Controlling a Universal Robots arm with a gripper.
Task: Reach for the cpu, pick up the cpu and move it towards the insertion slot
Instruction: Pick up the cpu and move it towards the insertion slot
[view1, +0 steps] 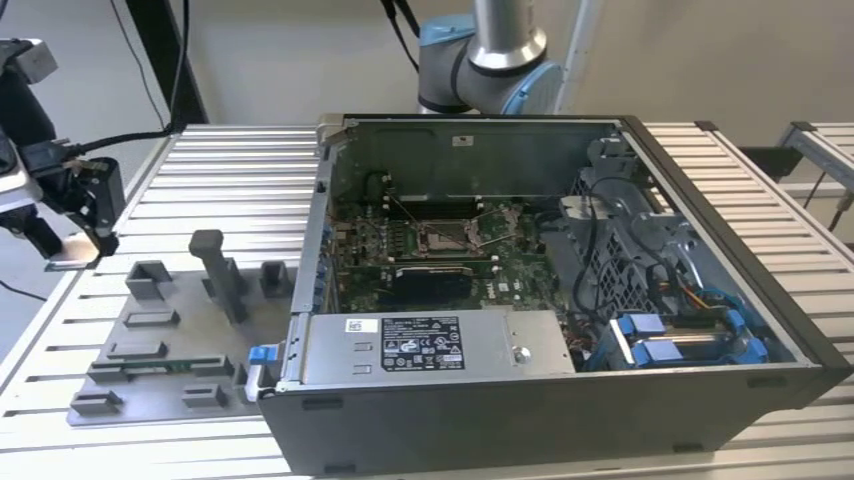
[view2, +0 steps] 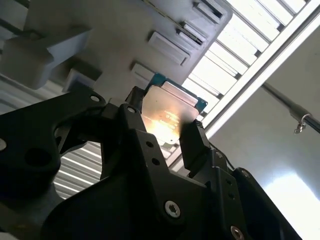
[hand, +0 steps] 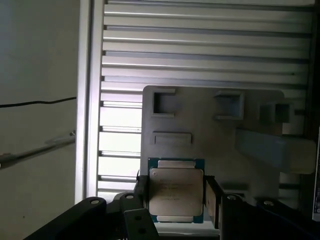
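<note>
The cpu (hand: 176, 194), a thin square chip with a silvery top and a green edge, sits between my gripper's (hand: 177, 186) two black fingers (hand: 141, 192), which are shut on its sides. In the second wrist view the cpu (view2: 169, 111) glints between the same fingers (view2: 194, 142), held beside the grey fixture plate (view2: 125, 30). In the exterior view my gripper (view1: 94, 235) hangs at the far left, over the table's edge beside the fixture plate (view1: 160, 345). The insertion slot (view1: 447, 235) is a silver-framed socket on the motherboard inside the open case, well off to the exterior view's right.
The open computer case (view1: 561, 400) stands to the exterior view's right of the fixture plate, its near wall carrying a power supply (view1: 420, 345). Upright grey blocks (view1: 214, 265) rise from the plate. The ribbed metal table (hand: 200, 45) runs under everything. The arm's base (view1: 487, 60) stands behind the case.
</note>
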